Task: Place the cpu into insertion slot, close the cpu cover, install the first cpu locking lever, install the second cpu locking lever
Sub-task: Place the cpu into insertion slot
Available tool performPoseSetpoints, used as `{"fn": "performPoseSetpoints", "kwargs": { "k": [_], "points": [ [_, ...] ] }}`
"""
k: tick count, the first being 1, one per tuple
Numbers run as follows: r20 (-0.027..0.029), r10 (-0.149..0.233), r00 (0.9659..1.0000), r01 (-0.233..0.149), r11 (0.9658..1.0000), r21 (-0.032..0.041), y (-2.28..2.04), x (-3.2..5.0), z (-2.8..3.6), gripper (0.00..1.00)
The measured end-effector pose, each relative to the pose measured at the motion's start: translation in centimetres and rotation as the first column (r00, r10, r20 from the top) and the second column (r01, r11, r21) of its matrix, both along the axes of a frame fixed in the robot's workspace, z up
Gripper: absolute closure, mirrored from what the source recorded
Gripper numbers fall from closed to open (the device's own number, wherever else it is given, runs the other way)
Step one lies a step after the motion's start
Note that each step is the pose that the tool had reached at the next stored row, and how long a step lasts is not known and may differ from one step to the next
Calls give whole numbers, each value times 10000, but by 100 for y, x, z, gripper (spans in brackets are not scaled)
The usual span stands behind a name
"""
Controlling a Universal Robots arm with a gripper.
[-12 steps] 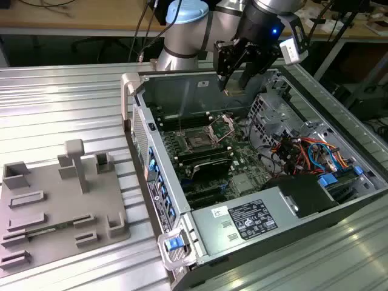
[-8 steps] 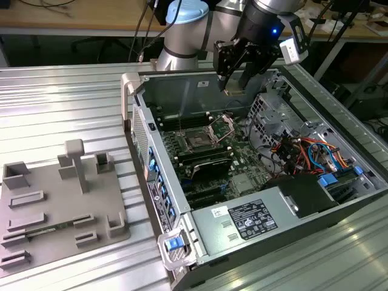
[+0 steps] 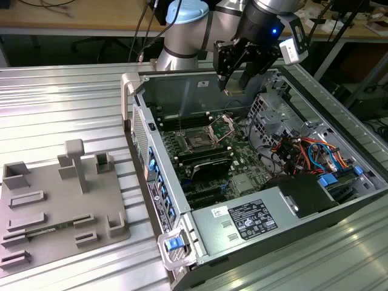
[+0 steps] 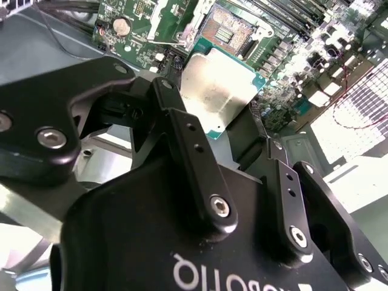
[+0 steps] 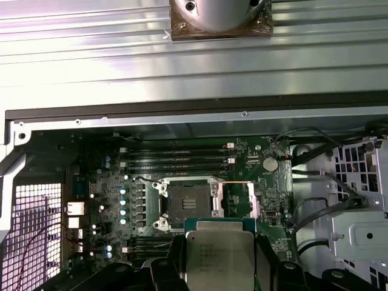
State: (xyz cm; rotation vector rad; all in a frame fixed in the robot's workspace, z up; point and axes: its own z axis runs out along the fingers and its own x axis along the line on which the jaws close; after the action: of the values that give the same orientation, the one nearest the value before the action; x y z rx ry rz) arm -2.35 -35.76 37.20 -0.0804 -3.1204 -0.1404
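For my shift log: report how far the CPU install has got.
Done: the cpu is picked up, gripped between the fingers. In hand: it hangs above the motherboard, not yet in the insertion slot, which sits bare. Left: seating it, closing the cpu cover, which stands open beside the slot, and the two locking steps.

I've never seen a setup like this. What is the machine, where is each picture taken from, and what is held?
The machine is a robot arm with a two-fingered hand. The exterior view looks from off the arm at an open computer case on a ribbed metal table, with a grey holder tray at the exterior view's left. Both wrist views come from cameras on the arm. The hand grips the cpu, a flat silver-topped chip, above the green motherboard. The insertion slot is bare and the cpu cover is swung open beside it.
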Motion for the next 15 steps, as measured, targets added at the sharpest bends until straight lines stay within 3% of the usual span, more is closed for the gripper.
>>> {"fn": "performPoseSetpoints", "kwargs": {
  "k": [4,15],
  "points": [
    [0,-715,9974,715,9974,0,0,0,-3,45],
    [0,-872,9962,872,9962,0,-8,-30,-5,45]
  ]
}}
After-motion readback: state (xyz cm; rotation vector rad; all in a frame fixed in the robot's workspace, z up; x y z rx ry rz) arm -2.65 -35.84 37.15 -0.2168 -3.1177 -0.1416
